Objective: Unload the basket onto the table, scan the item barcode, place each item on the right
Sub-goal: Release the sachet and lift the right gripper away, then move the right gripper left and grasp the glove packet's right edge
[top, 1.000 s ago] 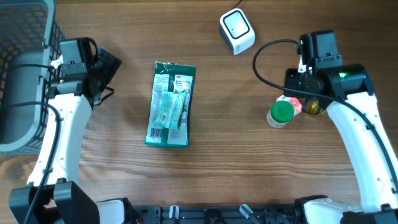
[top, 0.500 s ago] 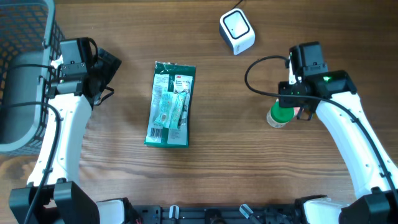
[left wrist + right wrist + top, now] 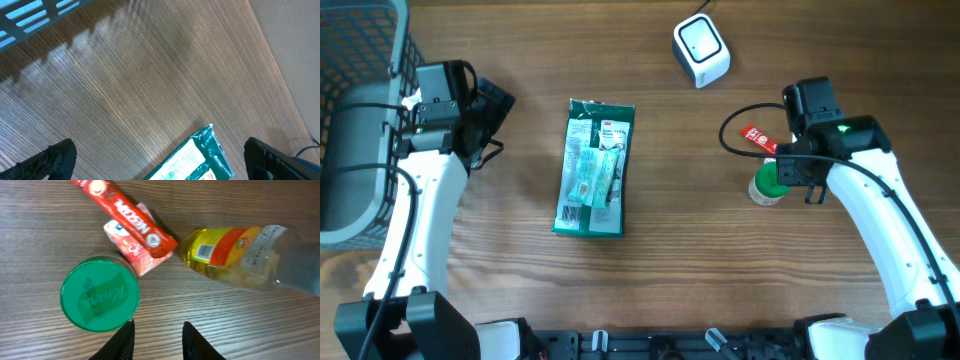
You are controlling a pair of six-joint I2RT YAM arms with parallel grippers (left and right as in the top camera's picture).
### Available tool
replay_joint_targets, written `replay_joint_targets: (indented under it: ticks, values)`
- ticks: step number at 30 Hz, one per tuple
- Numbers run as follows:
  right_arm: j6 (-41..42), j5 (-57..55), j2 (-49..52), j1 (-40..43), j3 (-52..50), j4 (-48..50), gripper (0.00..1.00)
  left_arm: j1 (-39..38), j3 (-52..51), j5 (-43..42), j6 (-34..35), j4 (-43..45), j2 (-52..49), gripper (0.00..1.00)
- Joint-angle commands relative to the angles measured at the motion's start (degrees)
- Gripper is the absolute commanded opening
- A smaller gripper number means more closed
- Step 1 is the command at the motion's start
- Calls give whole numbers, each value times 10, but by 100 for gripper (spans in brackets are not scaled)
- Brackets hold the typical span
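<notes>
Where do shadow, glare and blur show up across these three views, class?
Left wrist: the basket casts a slotted shadow on the wood, and the near fingers look soft. Right wrist: sharp, with bright highlights on the clear bottle. Overhead: even light, only faint shadows.

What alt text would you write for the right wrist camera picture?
Looking down at a wooden table: a green-lidded jar, a small red-and-white carton partly under a red stick packet, and a bottle of yellow liquid standing upright. The gripper hangs above, open and empty.
</notes>
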State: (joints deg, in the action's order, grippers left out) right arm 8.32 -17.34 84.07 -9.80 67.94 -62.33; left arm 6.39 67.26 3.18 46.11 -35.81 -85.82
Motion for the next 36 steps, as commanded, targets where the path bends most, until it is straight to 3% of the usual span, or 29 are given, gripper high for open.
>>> replay_joint_targets:
  ticks: [1,7,13,16,18,20,28,36]
  values:
    - [27,34,5,1,0,13,32,3,5,5,-9,2,6,100]
    - [56,320,5,-2,0,71,34,3,5,5,-9,2,6,100]
    - [192,363,5,-60,-1,136,39,3,5,6,-9,2,6,100]
    - [254,363,7,-103,-2,178,49,3,5,6,-9,2,7,100]
    - [289,363,12,-146,-2,222,89,3,5,5,-9,2,6,100]
    - [298,363,19,-177,-2,255,100,3,5,5,-9,2,7,100]
    - [298,363,101,-288,-2,345,100,3,5,5,-9,2,6,100]
    - [296,302,217,-299,-2,364,100,3,5,6,-9,2,6,100]
